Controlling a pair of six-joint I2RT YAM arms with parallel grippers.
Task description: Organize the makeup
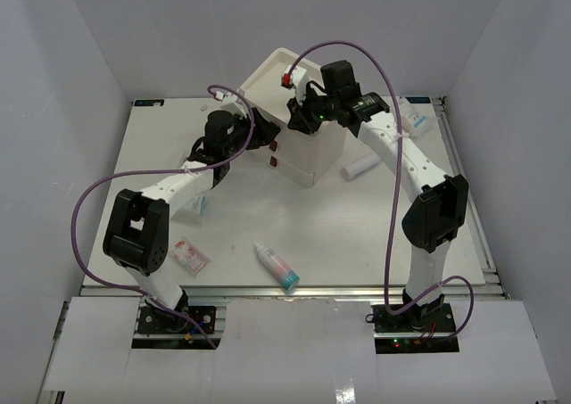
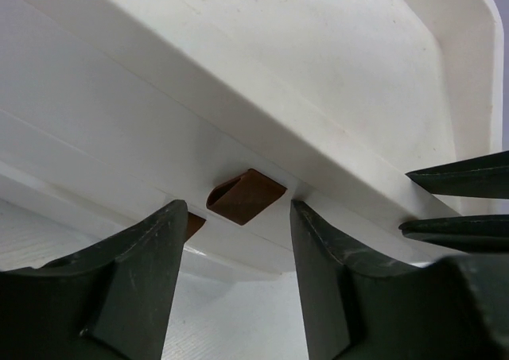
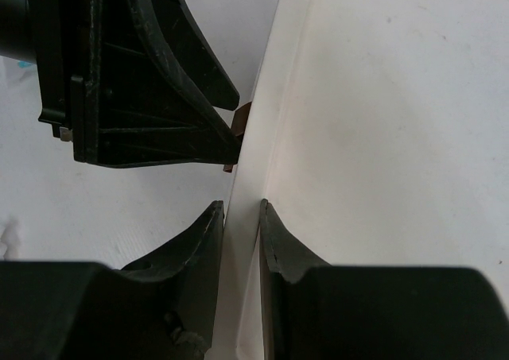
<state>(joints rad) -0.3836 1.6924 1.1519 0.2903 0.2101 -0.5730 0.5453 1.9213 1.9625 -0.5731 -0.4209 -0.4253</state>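
Observation:
The white bottle with a teal cap (image 1: 277, 267) lies near the front edge. A printed sachet (image 1: 189, 256) lies front left, and another (image 1: 198, 205) shows beside the left arm. The white tube (image 1: 361, 166) lies right of the cream drawer box (image 1: 308, 159). More sachets (image 1: 415, 119) lie at the back right. No sponges are in view. My left gripper (image 1: 259, 135) is open at the box's front, its fingers either side of a brown handle (image 2: 245, 195), not touching it (image 2: 238, 209). My right gripper (image 1: 299, 114) is shut on the box's top rim (image 3: 240, 205).
The drawer box stands turned at an angle at the back centre. A second brown handle (image 2: 195, 223) shows below the first. White walls enclose the table on three sides. The right gripper's fingers (image 2: 461, 201) show close to the left gripper.

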